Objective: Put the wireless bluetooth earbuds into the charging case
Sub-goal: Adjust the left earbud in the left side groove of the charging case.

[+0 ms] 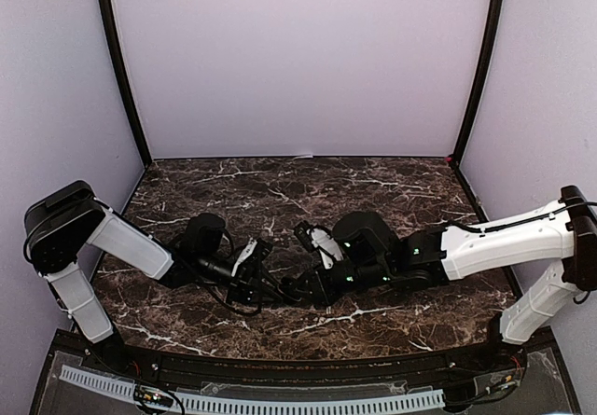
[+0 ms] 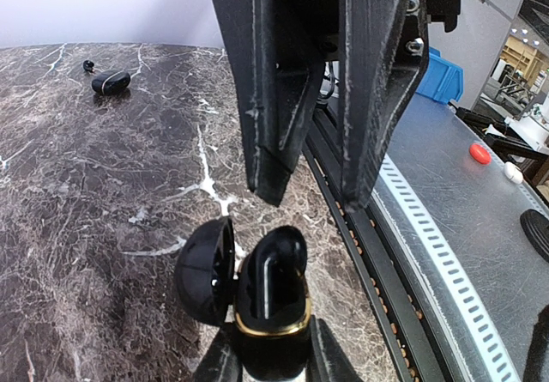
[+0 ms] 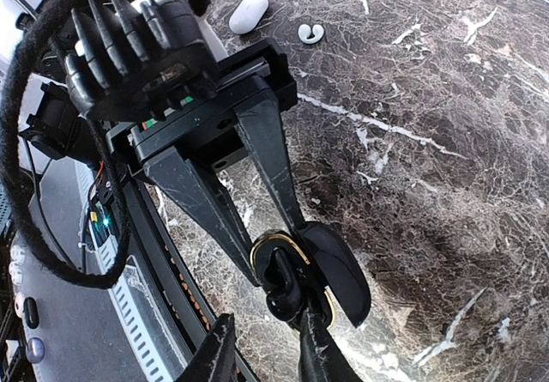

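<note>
Veined marble (image 2: 103,184), left gripper (image 2: 270,352) clamping gold-rimmed black charging case (image 2: 270,292), right gripper (image 2: 313,197) parted

Two black cases (image 2: 273,296) (image 2: 111,81), one white case (image 3: 249,13), two black earbuds (image 2: 87,64), one white earbud (image 3: 310,33).

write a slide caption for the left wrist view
Black earbud standing in the open charging case gripped by the left tool, right tool parted just above.
</note>
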